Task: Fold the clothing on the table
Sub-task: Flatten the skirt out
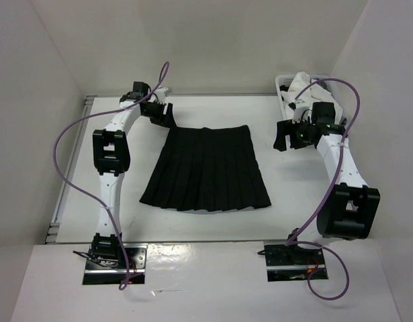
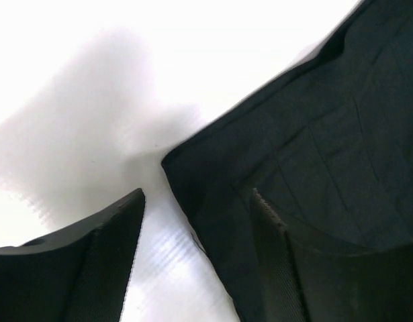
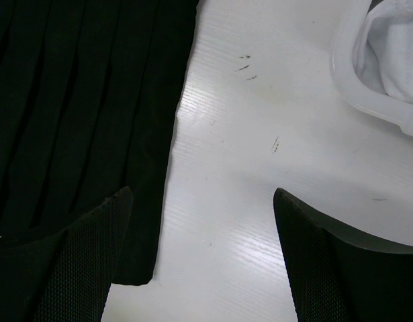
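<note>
White table [image 1: 213,111]: black pleated skirt [image 1: 207,168] flat centre; basket [image 1: 284,86] far right corner.

Black pleated skirt [image 1: 206,169] flat on table [image 1: 293,215], left tool [image 1: 163,115] at its corner

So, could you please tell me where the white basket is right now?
In the top view, the white plastic basket sits at the table's far right corner, holding white cloth, right of the black pleated skirt.

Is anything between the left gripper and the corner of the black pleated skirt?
Nothing visible. The open left gripper straddles the waistband corner of the black pleated fabric skirt, with only bare white table beside that corner.
</note>
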Robot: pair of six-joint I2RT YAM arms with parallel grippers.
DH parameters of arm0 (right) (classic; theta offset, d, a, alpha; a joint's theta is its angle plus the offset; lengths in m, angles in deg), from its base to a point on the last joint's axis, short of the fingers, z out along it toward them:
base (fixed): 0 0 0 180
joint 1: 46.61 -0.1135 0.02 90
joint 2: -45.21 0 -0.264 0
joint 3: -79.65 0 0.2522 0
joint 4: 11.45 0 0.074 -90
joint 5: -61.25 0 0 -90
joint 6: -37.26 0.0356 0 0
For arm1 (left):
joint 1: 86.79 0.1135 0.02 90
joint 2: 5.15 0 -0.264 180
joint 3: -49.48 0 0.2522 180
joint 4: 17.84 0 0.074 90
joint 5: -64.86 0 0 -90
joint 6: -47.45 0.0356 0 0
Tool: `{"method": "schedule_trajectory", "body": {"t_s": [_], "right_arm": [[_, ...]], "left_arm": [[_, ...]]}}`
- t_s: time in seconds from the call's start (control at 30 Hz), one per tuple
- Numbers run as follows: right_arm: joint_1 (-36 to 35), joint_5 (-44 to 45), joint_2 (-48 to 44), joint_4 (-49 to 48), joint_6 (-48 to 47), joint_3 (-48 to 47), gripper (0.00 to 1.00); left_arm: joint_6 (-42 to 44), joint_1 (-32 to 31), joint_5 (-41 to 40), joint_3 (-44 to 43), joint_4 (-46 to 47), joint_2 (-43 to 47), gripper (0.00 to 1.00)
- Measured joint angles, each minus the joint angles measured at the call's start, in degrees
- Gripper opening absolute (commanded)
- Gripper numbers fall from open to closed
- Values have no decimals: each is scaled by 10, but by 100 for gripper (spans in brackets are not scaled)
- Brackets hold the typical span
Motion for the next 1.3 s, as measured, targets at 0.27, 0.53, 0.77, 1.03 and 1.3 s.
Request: {"method": "schedule_trajectory", "body": {"t_s": [0.27, 0.53, 0.77, 1.03, 1.3], "right_arm": [[0, 0, -7, -1, -1, 0, 89], [0, -1, -5, -1, -1, 0, 89], [0, -28, 71, -1, -4, -34, 88], [-4, -96, 229, -2, -11, -138, 85], [-19, -217, 398, 42, -37, -263, 82]], "left_arm": [[2, -3, 7, -23, -24, -26, 61], [16, -4, 19, -17, -28, -27, 40], [16, -5, 35, -17, -39, -36, 0], [16, -9, 20, 52, -23, 5, 0], [17, -11, 1, 105, -1, 36, 0]]}}
